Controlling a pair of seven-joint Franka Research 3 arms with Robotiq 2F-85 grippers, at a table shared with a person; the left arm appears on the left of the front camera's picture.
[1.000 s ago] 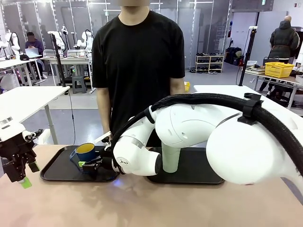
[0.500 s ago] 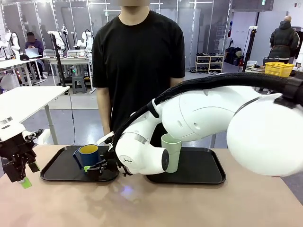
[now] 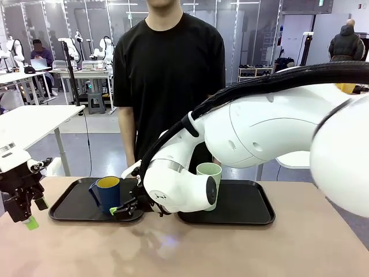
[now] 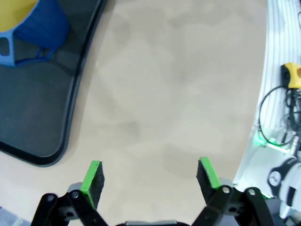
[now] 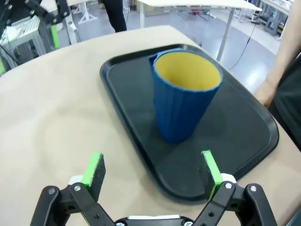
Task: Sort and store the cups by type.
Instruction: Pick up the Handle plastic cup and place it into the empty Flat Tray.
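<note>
Altogether two cups stood upright: one dark blue mug (image 5: 186, 94) on the left black tray (image 5: 127, 113), straight ahead of the right jaws (image 5: 153, 169), and one pale green tumbler (image 3: 210, 180) on the right tray (image 3: 253, 209). Both jaws gaped wide, empty; the left jaws (image 4: 149, 179) hung above bare bench (image 4: 174, 94).

Bright even overhead light; soft shadows, faint glare on table (image 3: 242, 248); wrist views wide-angle warped, edges blurred.
</note>
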